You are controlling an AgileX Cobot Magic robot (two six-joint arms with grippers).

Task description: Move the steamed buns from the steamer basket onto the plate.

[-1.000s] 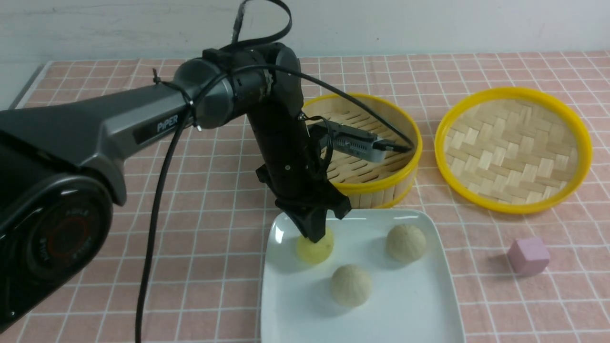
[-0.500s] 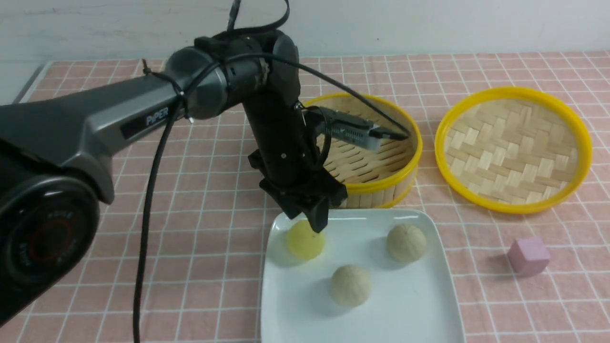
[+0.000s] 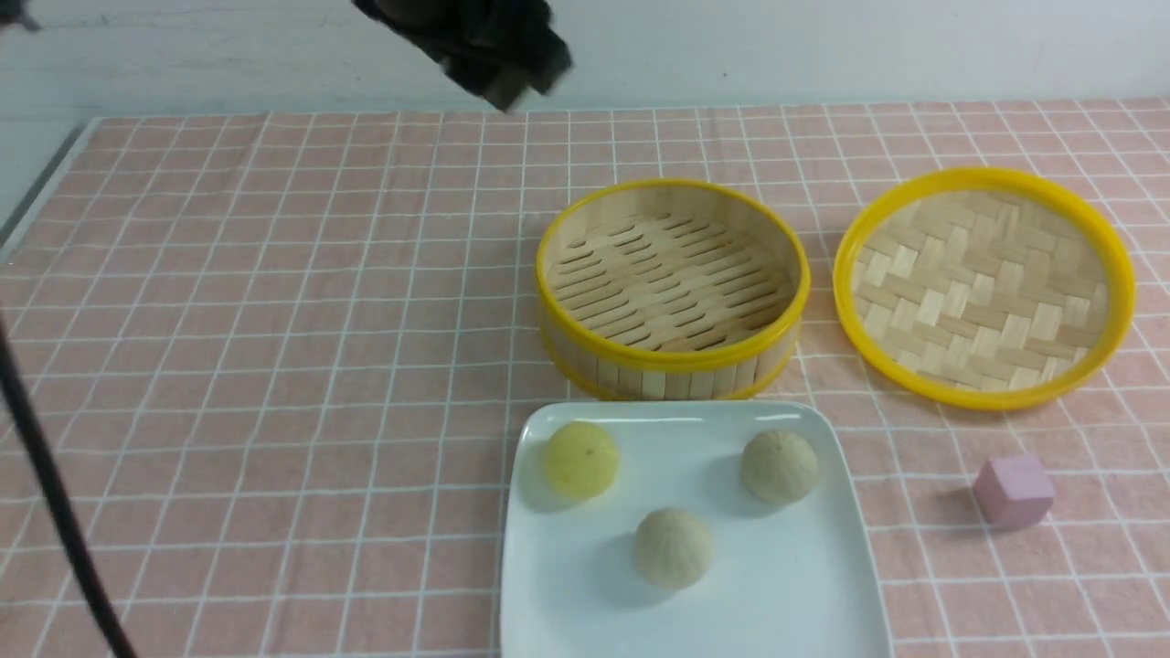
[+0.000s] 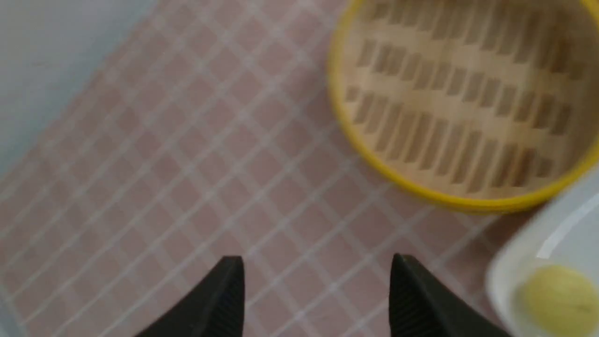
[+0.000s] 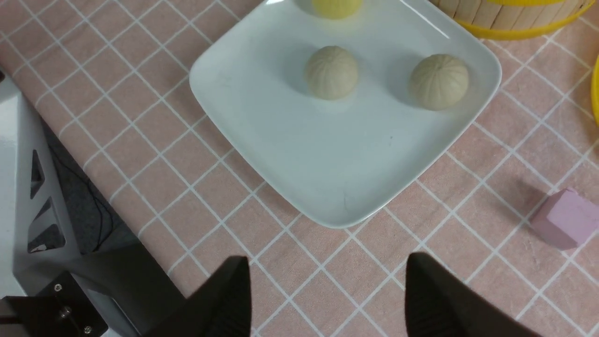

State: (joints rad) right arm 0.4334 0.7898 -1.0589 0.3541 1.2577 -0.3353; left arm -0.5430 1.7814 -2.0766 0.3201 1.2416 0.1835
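Note:
Three steamed buns lie on the white plate [image 3: 777, 585]: a pale yellow one [image 3: 581, 460] and two beige ones [image 3: 779, 466] [image 3: 673, 547]. Behind the plate, the steamer basket [image 3: 672, 358] shows only its bare slat floor. My left gripper [image 4: 318, 262] is open with nothing between its fingers, high above the cloth beside the basket [image 4: 468, 117] and the yellow bun [image 4: 557, 295]. In the front view the left arm is a dark blur [image 3: 475, 41] at the top edge. My right gripper [image 5: 327, 264] is open and empty, over the cloth near the plate's [image 5: 327, 164] front corner.
The woven lid [image 3: 983, 283] lies right of the basket. A small pink cube [image 3: 1013, 492] sits right of the plate, also in the right wrist view [image 5: 564, 219]. A black cable [image 3: 55, 512] hangs at the far left. The robot's base [image 5: 47, 234] borders the table's near edge.
My left gripper opened and let go of the yellow bun on the plate. The left arm then rose up and back, almost out of the front view. The bun rolled slightly left.

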